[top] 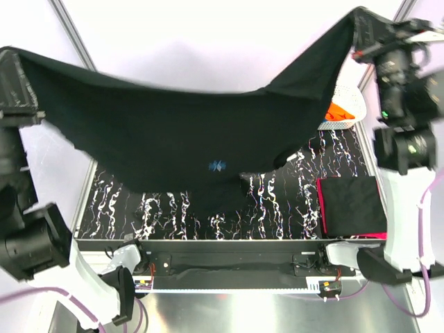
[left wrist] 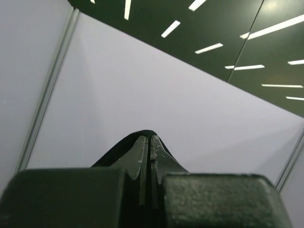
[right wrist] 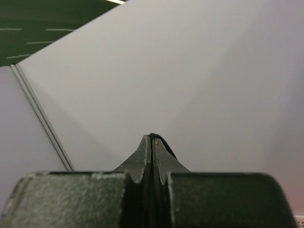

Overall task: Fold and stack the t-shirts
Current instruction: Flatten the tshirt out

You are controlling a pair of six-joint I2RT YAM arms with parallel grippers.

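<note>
While it hangs spread between the raised arms, the large black t-shirt (top: 173, 132) sags limply above the tabletop (top: 166, 208); it looks soft and light, best held by its outer edges. The left gripper (left wrist: 146, 142) and right gripper (right wrist: 152, 142) are each pressed together on black cloth. The white basket (top: 352, 99) holds an orange shirt (top: 338, 111). A folded black shirt (top: 350, 205) lies on a magenta shirt (top: 321, 208).
</note>
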